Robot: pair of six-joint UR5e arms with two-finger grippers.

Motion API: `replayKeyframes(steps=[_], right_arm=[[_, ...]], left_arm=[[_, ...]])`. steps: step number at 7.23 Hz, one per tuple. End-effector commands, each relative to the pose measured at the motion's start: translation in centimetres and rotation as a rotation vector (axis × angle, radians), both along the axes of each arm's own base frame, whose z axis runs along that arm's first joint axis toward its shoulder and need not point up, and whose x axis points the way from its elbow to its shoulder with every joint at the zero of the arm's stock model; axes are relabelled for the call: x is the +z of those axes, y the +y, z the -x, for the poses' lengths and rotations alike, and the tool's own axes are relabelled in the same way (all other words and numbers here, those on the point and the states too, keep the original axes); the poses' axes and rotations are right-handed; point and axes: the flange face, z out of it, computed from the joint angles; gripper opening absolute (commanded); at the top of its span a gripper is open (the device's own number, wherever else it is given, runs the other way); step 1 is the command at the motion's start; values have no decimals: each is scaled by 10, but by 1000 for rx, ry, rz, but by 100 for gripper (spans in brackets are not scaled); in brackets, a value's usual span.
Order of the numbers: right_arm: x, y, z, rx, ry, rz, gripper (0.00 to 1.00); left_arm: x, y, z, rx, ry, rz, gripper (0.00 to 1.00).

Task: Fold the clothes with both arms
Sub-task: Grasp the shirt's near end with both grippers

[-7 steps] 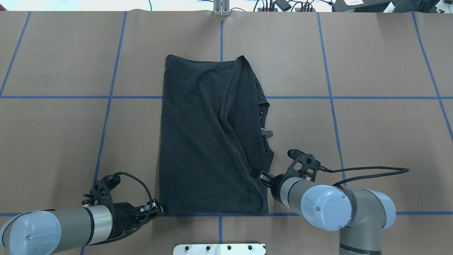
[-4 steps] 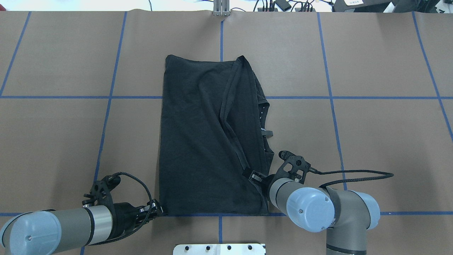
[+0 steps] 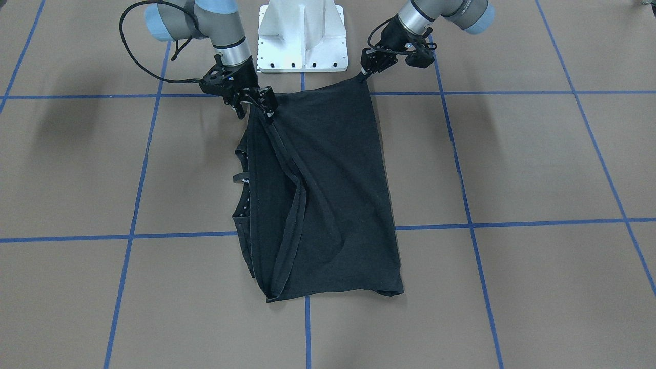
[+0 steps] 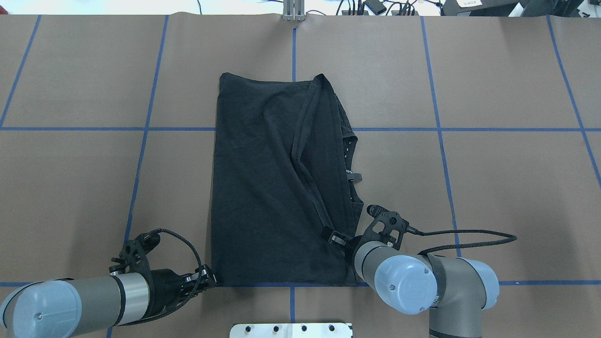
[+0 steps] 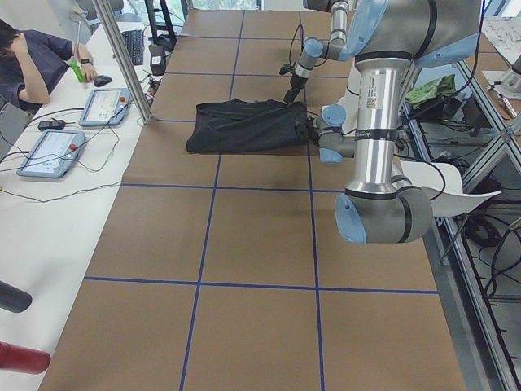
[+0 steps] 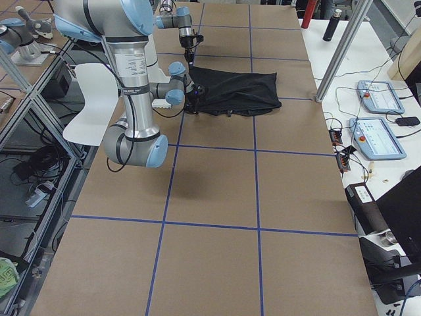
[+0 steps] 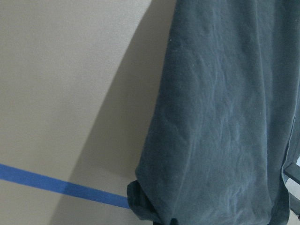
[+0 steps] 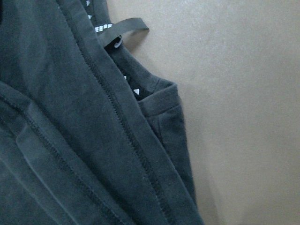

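Note:
The clothes are one black T-shirt, lying folded lengthwise on the brown table, plain side up. Its collar with small white marks peeks out on the right edge. My left gripper is shut on the shirt's near left corner, which shows bunched low in the left wrist view. My right gripper is closing on the folded hem edge close to the near right corner. The right wrist view shows hem seams and the collar tab.
The white base pedestal stands between the arms at the near table edge. Blue tape lines grid the table. A person sits at a side desk with teach pendants and a metal post.
My right arm has shifted left and slightly nearer, lowering to the hem edge. The left arm and its corner have not moved.

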Motion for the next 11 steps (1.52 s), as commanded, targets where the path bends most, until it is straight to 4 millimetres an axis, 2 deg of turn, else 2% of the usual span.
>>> replayKeyframes(steps=[1,2,3,8,9,10,11], right_arm=[[-4,1,1,-3,-8,-3,55],[-11,0,2,-3,-18,-5,31],[-13,0,3,-5,-22,-5,0],[-17,0,-2,-7,-30,-6,0],[-23,2,-12,-18,-47,-4,0],[-37,8,-24,-40,-55,9,0],[-56,30,-34,-78,-47,12,0]], left_arm=[[-1,-1,1,0,1,0,0],[-1,-1,1,-1,2,0,0],[-1,-1,1,-2,2,0,0],[-2,0,1,2,4,0,0],[-3,0,2,4,7,0,0],[-13,3,8,28,30,2,0],[-24,5,21,33,54,-1,0]])
